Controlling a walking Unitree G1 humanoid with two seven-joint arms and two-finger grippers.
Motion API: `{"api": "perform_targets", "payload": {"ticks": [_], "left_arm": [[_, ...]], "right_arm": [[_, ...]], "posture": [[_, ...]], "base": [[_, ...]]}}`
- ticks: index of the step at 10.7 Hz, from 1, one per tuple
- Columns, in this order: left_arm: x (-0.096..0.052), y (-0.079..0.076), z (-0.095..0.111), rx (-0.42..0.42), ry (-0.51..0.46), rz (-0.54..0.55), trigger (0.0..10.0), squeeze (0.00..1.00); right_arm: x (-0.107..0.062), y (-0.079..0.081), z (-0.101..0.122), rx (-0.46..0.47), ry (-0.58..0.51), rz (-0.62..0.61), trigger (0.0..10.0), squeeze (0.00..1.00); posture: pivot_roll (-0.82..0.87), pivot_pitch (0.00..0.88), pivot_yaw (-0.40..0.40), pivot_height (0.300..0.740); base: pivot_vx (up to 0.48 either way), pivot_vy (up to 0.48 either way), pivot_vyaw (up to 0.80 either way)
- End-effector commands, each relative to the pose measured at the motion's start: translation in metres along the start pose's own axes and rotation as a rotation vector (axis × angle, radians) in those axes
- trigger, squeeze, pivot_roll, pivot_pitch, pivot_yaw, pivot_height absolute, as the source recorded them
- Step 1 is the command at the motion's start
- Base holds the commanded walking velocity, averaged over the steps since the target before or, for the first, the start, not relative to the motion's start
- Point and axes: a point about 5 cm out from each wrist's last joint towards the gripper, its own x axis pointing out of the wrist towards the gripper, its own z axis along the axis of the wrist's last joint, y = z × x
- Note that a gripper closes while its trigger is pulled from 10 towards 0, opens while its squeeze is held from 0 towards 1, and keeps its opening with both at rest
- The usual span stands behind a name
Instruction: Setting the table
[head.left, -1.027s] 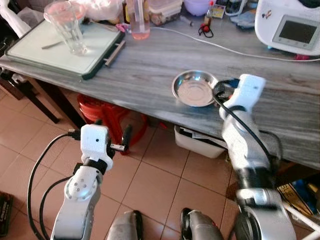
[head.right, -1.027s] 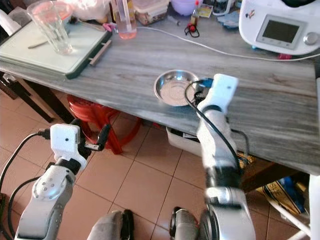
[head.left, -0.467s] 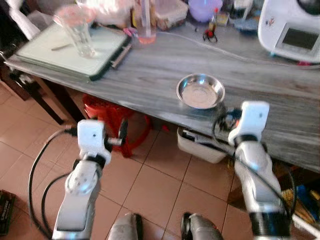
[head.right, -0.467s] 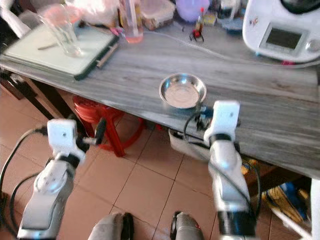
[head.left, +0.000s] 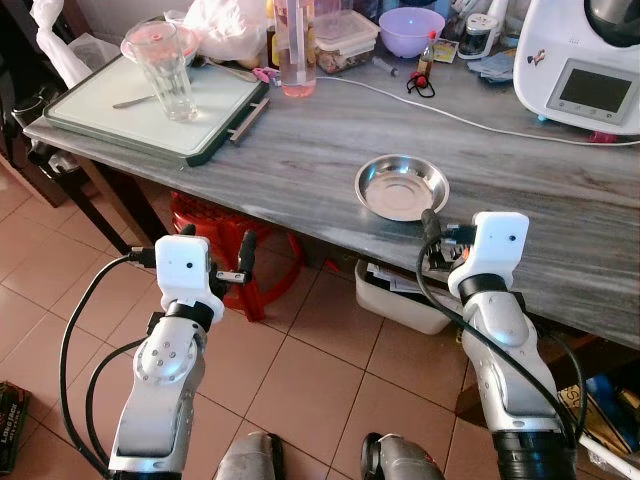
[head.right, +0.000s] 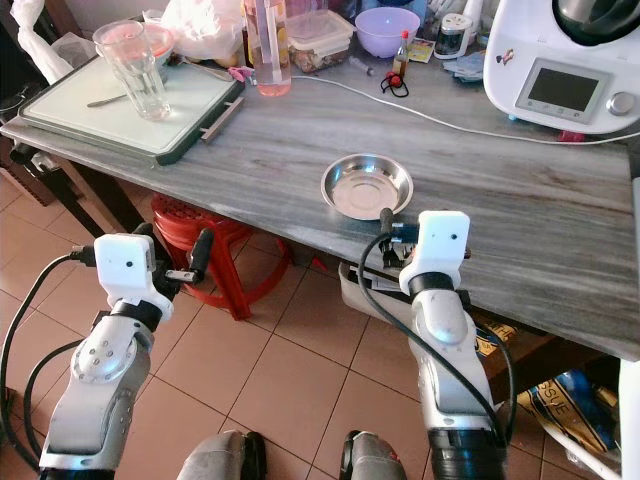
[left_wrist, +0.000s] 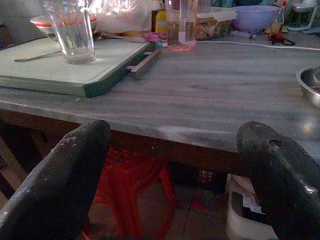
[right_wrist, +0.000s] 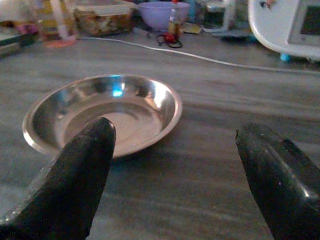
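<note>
A: Where are the two arms?

B: Nearest, at 7 o'clock, the left gripper (left_wrist: 175, 185) hangs in front of the table edge (head.left: 300, 215), its fingers spread and holding nothing; at 5 o'clock the right gripper (right_wrist: 175, 175) is at the edge, fingers also spread wide and empty.

A: And the dish?

B: The steel plate (head.left: 401, 186) lies just beyond the right gripper, at 11 o'clock from it, near but not touched; farther, at 10 o'clock, a glass (head.left: 172, 68) and a spoon (head.left: 131, 100) stand on the green tray (head.left: 200, 135).

A: Which step is this?

B: I judge the plate is placed; next the robot must fetch the glass or spoon, so a reach toward 10 o'clock.
</note>
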Motion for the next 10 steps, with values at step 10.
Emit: {"api": "perform_targets", "payload": {"ticks": [10], "left_arm": [[-0.005, 0.001, -0.004, -0.001, 0.017, 0.003, 10.0, 0.0]], "right_arm": [[-0.001, -0.011, -0.002, -0.007, -0.003, -0.075, 10.0, 0.0]], "posture": [[0.03, 0.085, 0.057, 0.74]], "base": [[-0.272, 0.0, 0.0]]}}
